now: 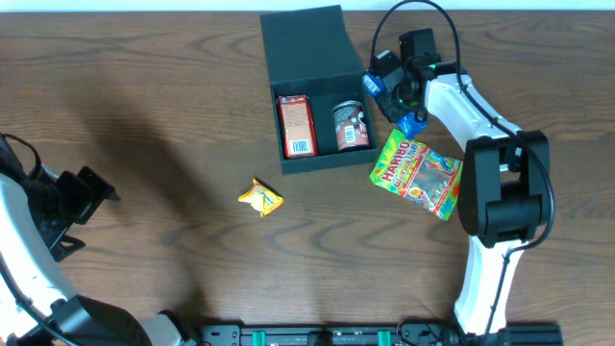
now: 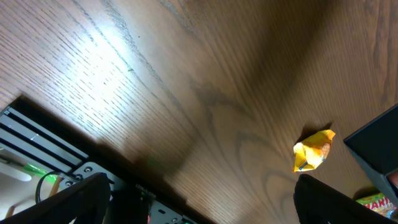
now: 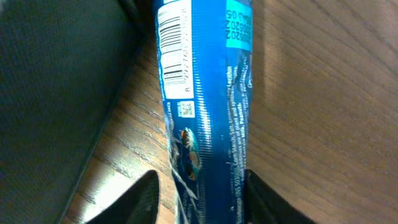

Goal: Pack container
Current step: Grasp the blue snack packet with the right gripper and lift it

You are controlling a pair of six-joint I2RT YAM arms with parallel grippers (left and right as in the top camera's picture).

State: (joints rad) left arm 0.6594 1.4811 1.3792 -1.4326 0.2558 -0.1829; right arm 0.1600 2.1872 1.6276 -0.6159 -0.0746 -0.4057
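Pinching a blue packet (image 3: 205,93) by its long sides, the right hand (image 3: 202,190) sits just beside the right wall of the box (image 1: 306,48), which lies at the far middle of the bench (image 1: 144,96) with its lid folded back. From the wrist camera the fingers (image 3: 144,194) flank the packet closely. Whether the grip is already firm is hard to judge, so it is worth confirming the hold before lifting.

The step in hand looks like carrying this packet into the box. Inside, a red-and-white carton (image 1: 297,125) stands to the left and a can (image 1: 351,126) to the right, with only a narrow strip free between them. The packet is long and slim, so it should probably be turned in line with the carton and lowered into that strip, or laid flat across the top if it will not fit. Lift clear of the box wall first, then move across, so the packet's hanging end does not catch the rim or knock the can.

The left hand (image 2: 200,180) is spread wide and holds nothing, well apart from the box. A yellow sweet (image 1: 261,198) and a gummy bag (image 1: 417,173) wait on the bench, not yet packed.
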